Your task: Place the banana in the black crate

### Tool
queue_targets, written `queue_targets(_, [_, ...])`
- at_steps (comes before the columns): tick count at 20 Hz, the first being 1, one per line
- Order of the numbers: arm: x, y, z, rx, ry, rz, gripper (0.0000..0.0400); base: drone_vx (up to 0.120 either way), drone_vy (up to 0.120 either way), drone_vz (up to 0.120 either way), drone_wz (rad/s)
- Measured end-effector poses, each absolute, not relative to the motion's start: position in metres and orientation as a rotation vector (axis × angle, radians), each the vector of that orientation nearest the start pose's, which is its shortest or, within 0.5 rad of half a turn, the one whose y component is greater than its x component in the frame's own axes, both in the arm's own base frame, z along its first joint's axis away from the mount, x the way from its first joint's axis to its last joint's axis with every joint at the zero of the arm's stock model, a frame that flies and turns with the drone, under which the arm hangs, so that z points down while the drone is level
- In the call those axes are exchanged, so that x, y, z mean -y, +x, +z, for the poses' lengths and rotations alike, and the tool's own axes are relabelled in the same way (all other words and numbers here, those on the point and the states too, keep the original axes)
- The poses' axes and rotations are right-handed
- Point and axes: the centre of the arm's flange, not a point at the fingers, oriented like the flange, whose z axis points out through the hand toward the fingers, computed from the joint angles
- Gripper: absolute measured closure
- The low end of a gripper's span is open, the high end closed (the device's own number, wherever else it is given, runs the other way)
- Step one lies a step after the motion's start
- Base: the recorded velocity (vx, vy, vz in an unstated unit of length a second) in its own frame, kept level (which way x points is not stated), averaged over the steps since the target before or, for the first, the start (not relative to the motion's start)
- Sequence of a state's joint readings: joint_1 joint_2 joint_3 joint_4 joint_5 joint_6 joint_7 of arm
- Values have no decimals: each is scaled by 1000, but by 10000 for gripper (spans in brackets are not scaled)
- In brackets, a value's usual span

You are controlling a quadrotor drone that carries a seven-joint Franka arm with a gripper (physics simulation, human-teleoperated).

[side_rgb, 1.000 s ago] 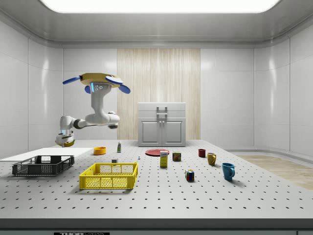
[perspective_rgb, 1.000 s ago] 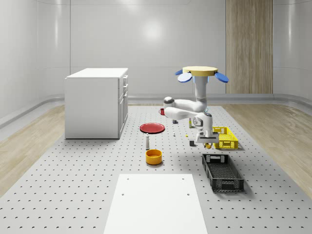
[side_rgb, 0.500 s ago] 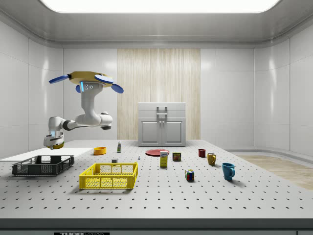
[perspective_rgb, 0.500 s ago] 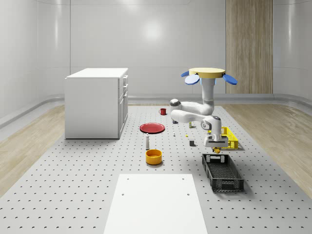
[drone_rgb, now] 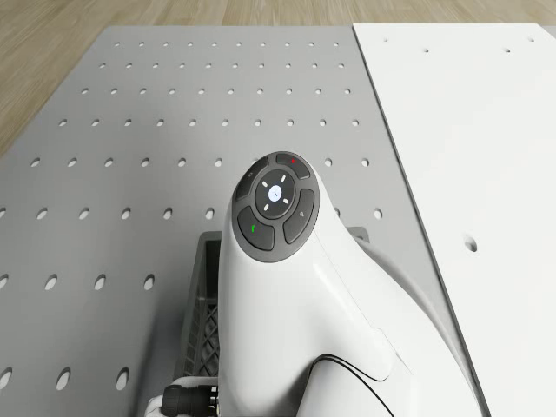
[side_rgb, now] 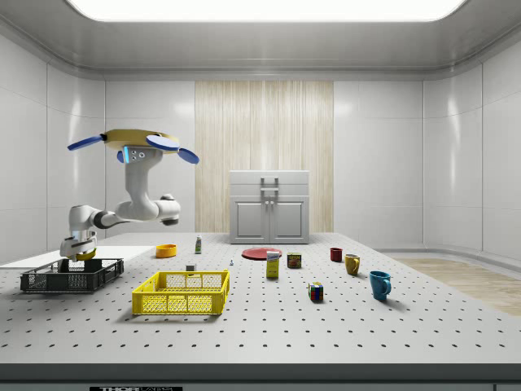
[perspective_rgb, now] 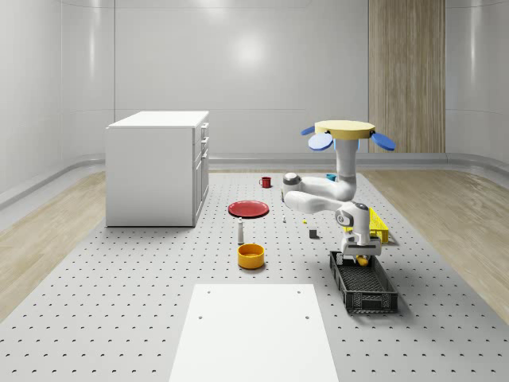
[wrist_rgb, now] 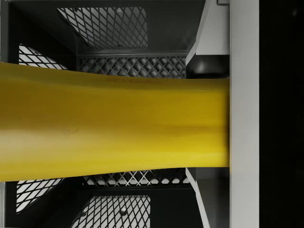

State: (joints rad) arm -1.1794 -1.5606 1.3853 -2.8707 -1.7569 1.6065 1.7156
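Gripper point(perspective_rgb: 360, 255) clamped on the banana point(perspective_rgb: 360, 259), fingers point(wrist_rgb: 243, 114) pressing its side in the wrist view, mesh floor of the black crate point(wrist_rgb: 114, 28) right below it. Whole-scene view, left to right: white cabinet point(perspective_rgb: 157, 167) at far left, red plate point(perspective_rgb: 249, 208) beyond a small white bottle point(perspective_rgb: 240, 231), orange bowl point(perspective_rgb: 250, 255) nearer, white mat point(perspective_rgb: 254, 330) nearest. Red mug point(perspective_rgb: 266, 181) far back. Then the drone point(perspective_rgb: 346, 131) hovering over the perforated table point(perspective_rgb: 95, 302), above the yellow crate point(perspective_rgb: 377, 227), arm bent down and toward the near side. Gripper with banana sits over the far end of the black crate point(perspective_rgb: 364, 282), at about rim height. Side view: gripper point(side_rgb: 80, 254) and banana point(side_rgb: 84, 256) over the crate point(side_rgb: 72, 275) at the side view's left, drone point(side_rgb: 134, 142) above and to its right, yellow crate point(side_rgb: 181, 292) near the middle, blue mug point(side_rgb: 379, 284) at right
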Motion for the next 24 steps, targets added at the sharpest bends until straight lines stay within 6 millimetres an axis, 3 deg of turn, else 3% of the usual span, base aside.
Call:
queue_targets(8, [0,307,489,-3,-5,802,202,120,0,-120,0])
queue_targets(11, [0,307,489,-3,-5,802,202,0,0,0,0])
queue_targets(13, [0,307,489,-2,-3,798,123,0,0,0,0])
queue_targets(16, [0,307,488,0,-2,793,58,0,0,0,0])
queue_targets(24, [0,307,474,1,0,787,8,0,0,0,0])
